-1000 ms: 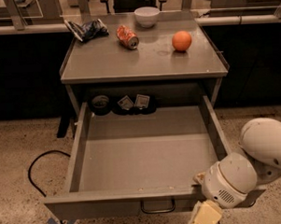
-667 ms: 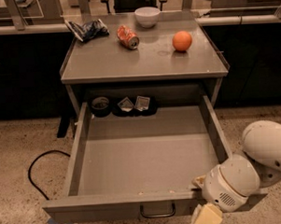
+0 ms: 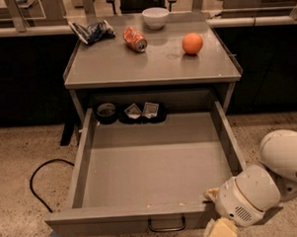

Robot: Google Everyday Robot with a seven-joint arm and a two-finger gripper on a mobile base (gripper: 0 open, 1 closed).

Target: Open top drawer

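Note:
The top drawer (image 3: 123,221) of the grey metal cabinet stands pulled far out toward me. Its broad shallow grey tray (image 3: 155,159) is bare in front, with a dark round container (image 3: 107,112) and small packets (image 3: 142,111) at the back. The small dark wire handle (image 3: 166,224) sits at the centre of the drawer front, at the bottom of the view. My gripper (image 3: 220,228) is at the lower right, astride the drawer's front edge near its right end and right of the handle, with the white arm (image 3: 283,159) behind it.
On the cabinet top (image 3: 151,66) lie a white bowl (image 3: 155,17), a crushed red can (image 3: 135,39), an orange (image 3: 192,43) and a dark crumpled bag (image 3: 91,31). A black cable (image 3: 37,179) loops on the speckled floor at the left. Dark counters stand behind.
The drawer has slid a little further out toward me, and its front and handle sit lower in the view. The gripper stays by the front right corner.

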